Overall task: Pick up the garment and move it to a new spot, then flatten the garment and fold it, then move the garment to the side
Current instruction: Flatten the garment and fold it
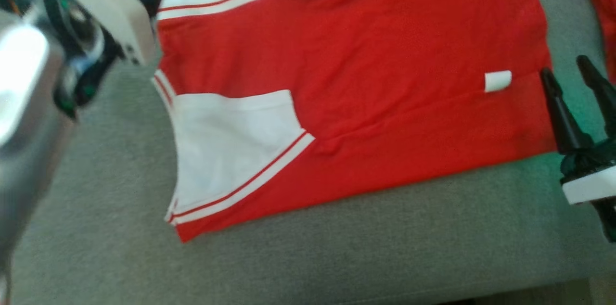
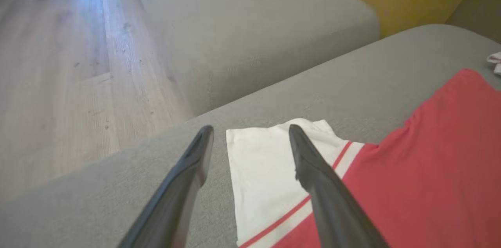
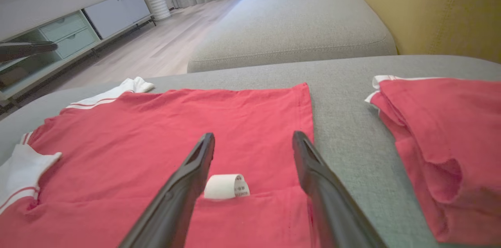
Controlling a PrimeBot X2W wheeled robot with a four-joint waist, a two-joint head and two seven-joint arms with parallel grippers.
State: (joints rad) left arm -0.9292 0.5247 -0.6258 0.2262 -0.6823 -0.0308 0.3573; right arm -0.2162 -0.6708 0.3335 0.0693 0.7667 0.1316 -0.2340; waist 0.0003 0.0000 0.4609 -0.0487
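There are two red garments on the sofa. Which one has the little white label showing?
The large garment spread flat, its label just ahead of the right fingers; the bunched garment beside it shows none.

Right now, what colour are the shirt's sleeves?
The sleeves are white with thin red stripes near the edge; the head view shows it best.

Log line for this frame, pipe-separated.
red shirt on sofa, one side folded in | left claw open at white sleeve | right claw open by label
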